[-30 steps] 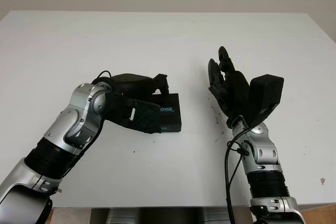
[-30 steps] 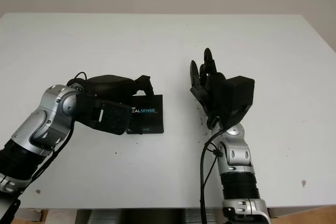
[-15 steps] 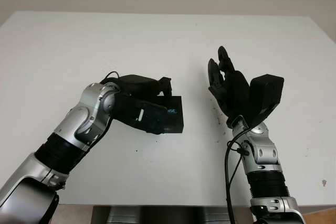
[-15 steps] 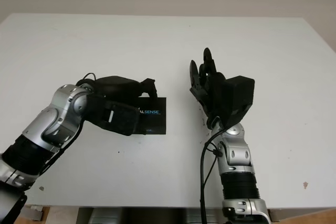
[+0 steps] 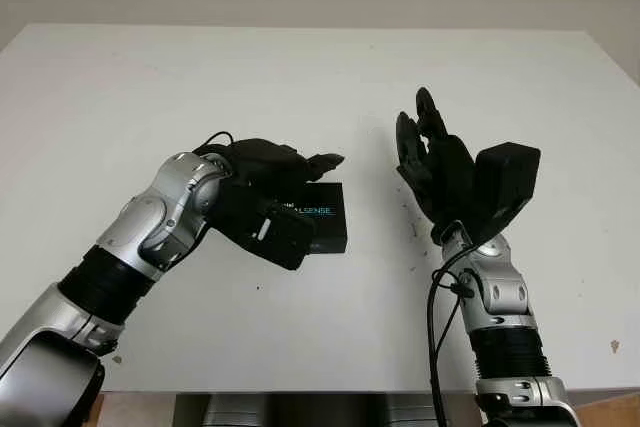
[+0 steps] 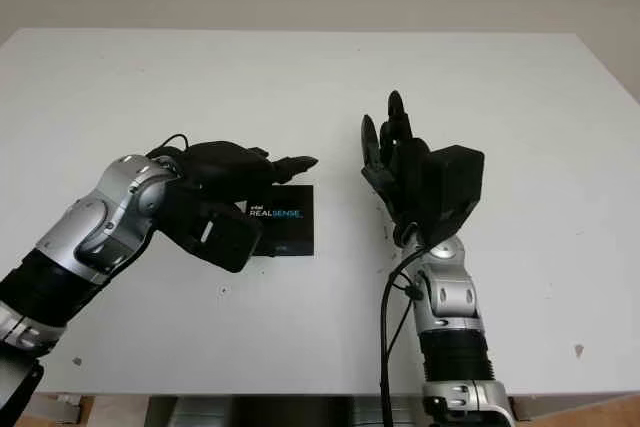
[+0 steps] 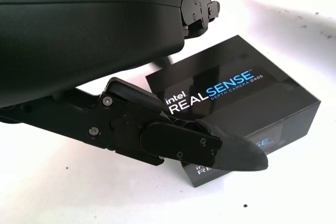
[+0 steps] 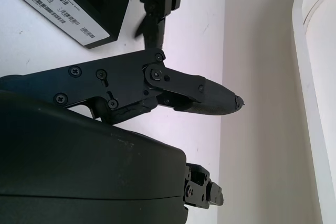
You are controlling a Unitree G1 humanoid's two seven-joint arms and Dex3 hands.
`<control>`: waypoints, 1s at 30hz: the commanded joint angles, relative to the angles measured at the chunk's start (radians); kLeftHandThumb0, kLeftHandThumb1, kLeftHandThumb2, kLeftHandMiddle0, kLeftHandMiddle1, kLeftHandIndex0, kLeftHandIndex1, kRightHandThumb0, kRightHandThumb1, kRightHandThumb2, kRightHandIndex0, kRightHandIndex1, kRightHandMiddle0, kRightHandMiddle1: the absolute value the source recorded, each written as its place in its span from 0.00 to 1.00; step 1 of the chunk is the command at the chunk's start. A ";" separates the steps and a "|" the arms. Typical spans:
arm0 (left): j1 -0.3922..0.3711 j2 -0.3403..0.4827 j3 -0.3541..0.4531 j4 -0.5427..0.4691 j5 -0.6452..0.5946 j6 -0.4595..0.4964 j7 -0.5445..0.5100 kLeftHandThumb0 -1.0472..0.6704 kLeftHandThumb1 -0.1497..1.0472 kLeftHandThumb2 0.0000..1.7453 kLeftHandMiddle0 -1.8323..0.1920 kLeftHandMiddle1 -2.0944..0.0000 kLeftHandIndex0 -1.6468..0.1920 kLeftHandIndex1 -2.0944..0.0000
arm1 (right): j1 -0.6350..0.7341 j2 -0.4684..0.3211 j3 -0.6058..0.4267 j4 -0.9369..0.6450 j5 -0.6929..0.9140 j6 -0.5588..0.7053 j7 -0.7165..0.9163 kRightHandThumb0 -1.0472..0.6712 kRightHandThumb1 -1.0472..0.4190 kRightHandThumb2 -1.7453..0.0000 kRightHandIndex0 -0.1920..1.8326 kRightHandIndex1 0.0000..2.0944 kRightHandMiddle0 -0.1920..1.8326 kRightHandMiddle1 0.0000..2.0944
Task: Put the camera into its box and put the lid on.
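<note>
While the left hand (image 5: 290, 172) hovers open above the closed box (image 5: 322, 227) (lid on), the right hand (image 5: 435, 162) waits open

Left hand (image 5: 285, 182) open, low over the table — perhaps not touching; right hand (image 5: 432, 162) raised, open.

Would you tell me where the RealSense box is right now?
The RealSense box lies closed on the white table, left of centre, just under the open left hand.
</note>
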 commanded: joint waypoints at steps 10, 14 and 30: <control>0.026 0.057 0.269 -0.086 -0.377 0.145 -0.140 0.05 1.00 0.09 1.00 1.00 1.00 1.00 | 0.004 -0.012 -0.004 -0.006 -0.001 -0.014 0.021 0.28 0.00 0.67 0.02 0.03 0.03 0.03; 0.051 0.057 0.387 -0.065 -0.566 0.235 -0.162 0.02 1.00 0.11 1.00 1.00 1.00 1.00 | 0.005 -0.013 -0.008 -0.012 0.006 -0.011 0.028 0.28 0.00 0.67 0.02 0.03 0.03 0.03; 0.335 -0.255 0.651 -0.033 -0.869 0.120 0.364 0.09 1.00 0.36 1.00 1.00 1.00 1.00 | 0.027 -0.027 0.011 -0.072 -0.030 -0.008 0.022 0.24 0.00 0.62 0.01 0.02 0.02 0.02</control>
